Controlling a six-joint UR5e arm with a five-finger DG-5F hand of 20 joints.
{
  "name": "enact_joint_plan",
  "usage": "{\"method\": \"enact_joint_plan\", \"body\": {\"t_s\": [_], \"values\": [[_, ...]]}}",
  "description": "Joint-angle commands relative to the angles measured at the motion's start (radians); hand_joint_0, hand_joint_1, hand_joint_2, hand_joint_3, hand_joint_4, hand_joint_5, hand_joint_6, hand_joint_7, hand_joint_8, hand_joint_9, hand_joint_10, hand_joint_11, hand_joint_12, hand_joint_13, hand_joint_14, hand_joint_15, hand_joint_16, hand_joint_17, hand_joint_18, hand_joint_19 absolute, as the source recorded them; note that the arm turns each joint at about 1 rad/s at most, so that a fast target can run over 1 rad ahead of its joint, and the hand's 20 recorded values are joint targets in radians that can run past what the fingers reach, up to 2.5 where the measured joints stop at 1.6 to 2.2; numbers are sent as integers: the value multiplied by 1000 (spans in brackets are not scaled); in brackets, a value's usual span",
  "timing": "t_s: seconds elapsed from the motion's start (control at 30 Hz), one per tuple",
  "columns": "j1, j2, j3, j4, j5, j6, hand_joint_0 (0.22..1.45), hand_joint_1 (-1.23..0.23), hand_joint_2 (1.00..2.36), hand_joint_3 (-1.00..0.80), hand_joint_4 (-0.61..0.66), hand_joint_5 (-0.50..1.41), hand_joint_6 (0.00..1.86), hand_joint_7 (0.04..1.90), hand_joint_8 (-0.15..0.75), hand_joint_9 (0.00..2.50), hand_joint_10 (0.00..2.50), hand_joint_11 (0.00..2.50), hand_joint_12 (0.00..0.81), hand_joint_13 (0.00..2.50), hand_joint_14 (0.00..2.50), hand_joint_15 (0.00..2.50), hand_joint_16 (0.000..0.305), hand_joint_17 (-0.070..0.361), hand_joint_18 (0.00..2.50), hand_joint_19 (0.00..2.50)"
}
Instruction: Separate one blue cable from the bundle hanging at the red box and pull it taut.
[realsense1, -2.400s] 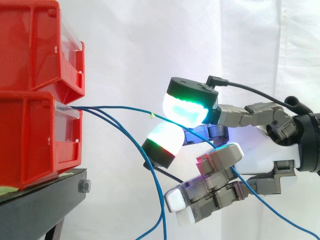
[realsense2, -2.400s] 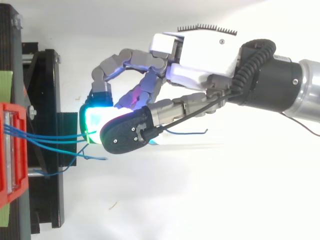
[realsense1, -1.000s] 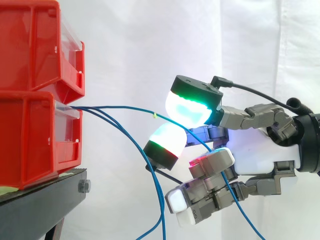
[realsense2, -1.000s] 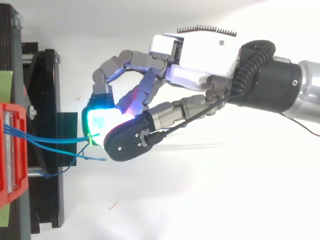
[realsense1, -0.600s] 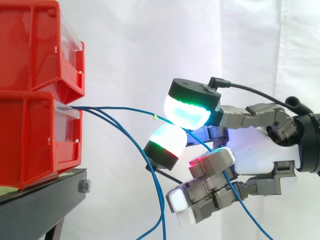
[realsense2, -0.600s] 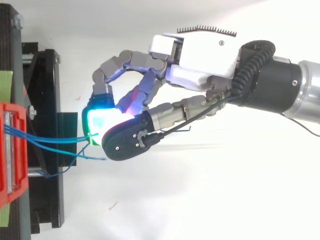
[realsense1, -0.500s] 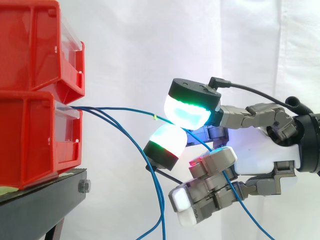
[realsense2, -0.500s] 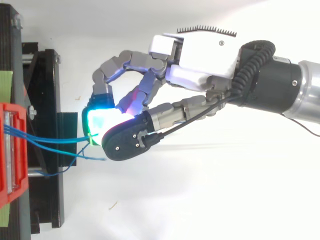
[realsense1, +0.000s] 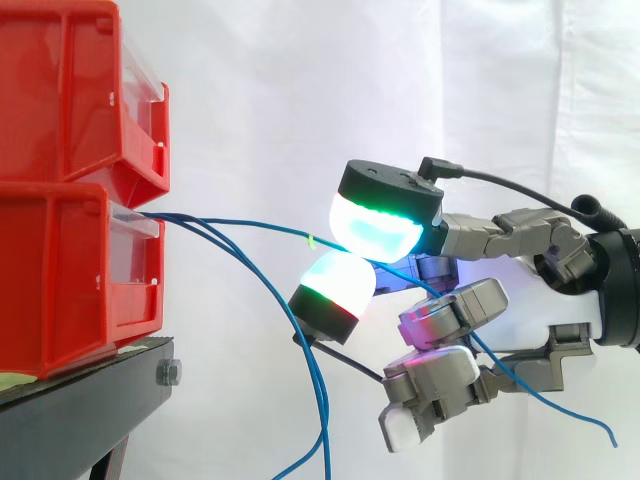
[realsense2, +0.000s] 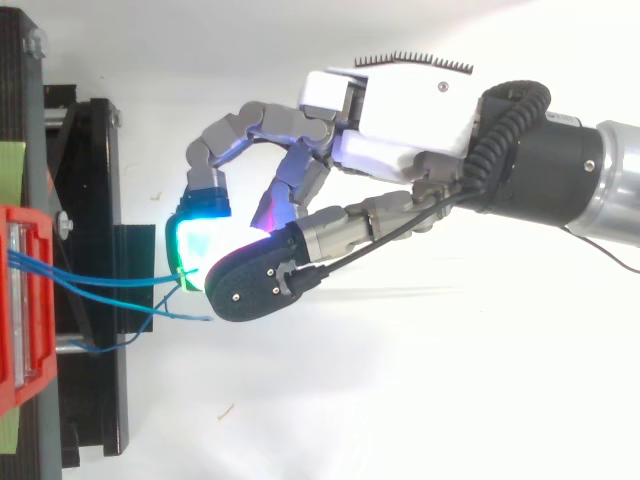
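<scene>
Blue cable (realsense1: 250, 225) is what I hold: one strand, pinched between two of my green-and-white glowing pads (realsense1: 380, 225) near the middle of the side view. From the pinch it runs left in a nearly straight line, rising slightly, to the front lip of the lower red bin (realsense1: 60, 270) at the left edge. A tiny yellow-green tag (realsense1: 312, 240) sits on it just left of my pads. Past the pinch the same strand slants down behind my curled fingers, and its loose end lies in the lower right corner.

The other blue cables (realsense1: 300, 340) leave the same bin lip and droop in a curve toward the bottom centre, apart from my strand. I make out at least two of them but cannot count them for sure. In the top view they fan out from the bin at the left edge.

My hand (realsense2: 400, 110) comes in from the right, and my other fingers are folded below the pinch, holding nothing.

There are two red bins, the upper red bin (realsense1: 60, 90) stacked on the lower. Both rest on one black stand (realsense1: 90, 400) in the lower left, before a white curtain (realsense1: 300, 80).
</scene>
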Motion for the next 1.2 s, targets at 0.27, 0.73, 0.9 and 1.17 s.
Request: {"method": "enact_joint_plan", "body": {"t_s": [0.27,0.73,0.9,1.17], "values": [[-2,0,0,3,0,-2,657,-740,1025,-186,-161,-196,907,1106,322,1149,972,1586,328,1039,1085,1621,40,89,1064,986],[6,0,-44,29,4,1,656,-754,1029,-52,-282,-179,914,1188,304,1127,1496,1491,318,938,1803,1573,39,87,1196,1261],[7,0,-51,49,9,1,663,-757,1028,-59,-275,-178,916,1166,294,1067,1973,1422,315,867,2165,1563,39,87,1281,1505],[7,0,-51,41,8,3,665,-757,1028,-66,-271,-177,916,1146,293,1054,2119,1409,322,837,2335,1560,40,90,1319,1587]]}}
